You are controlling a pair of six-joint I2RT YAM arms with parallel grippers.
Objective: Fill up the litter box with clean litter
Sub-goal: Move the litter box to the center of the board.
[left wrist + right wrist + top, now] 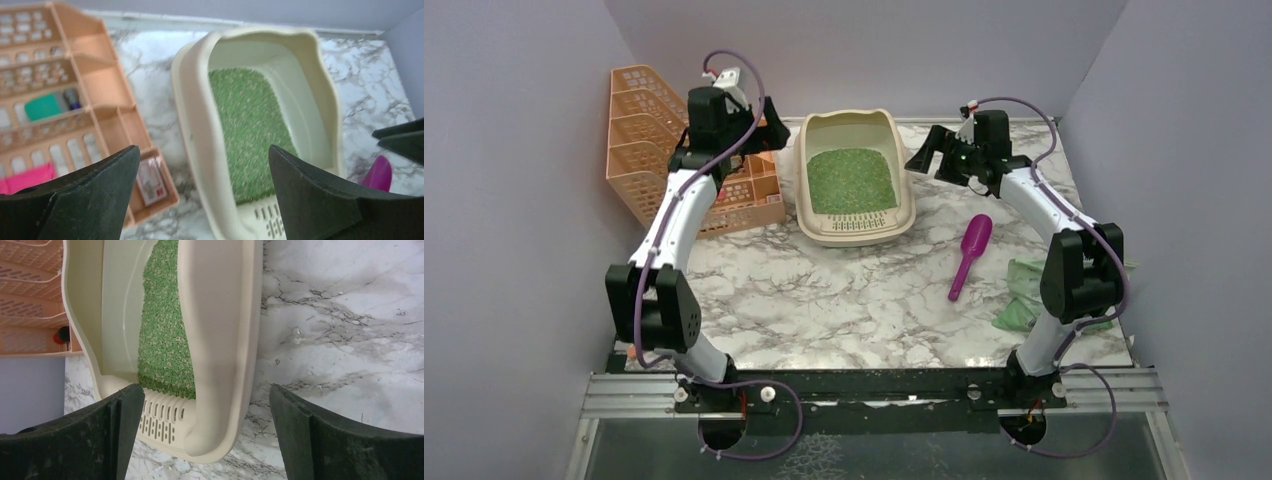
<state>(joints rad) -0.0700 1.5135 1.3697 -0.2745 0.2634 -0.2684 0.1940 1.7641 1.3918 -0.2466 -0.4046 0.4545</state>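
Broadly, a marbled worktop (824, 300) carries everything, with an orange mesh file rack (639, 130) at its far left. Just beside the rack stands the litter box (856, 232), at the far middle of the worktop, its slotted lip at the near end. The clean litter (852, 180) lies in it as a flat green bed over most of the floor. The left hand (205, 160) hangs above the gap between the rack and the box's left rim, its fingers (95, 200) spread wide, holding and touching nothing. The right hand (932, 158) hovers above bare worktop just right of the box and points toward it, likewise wide open and empty. A crumpled green bag (1024, 295) lies at the near right, partly hidden behind the right arm; no print on it can be made out. A magenta scoop (972, 250) lies between box and bag, bowl toward the far side. In the rack's near compartment sits a small clear packet (151, 181) with red print, too blurred to read.
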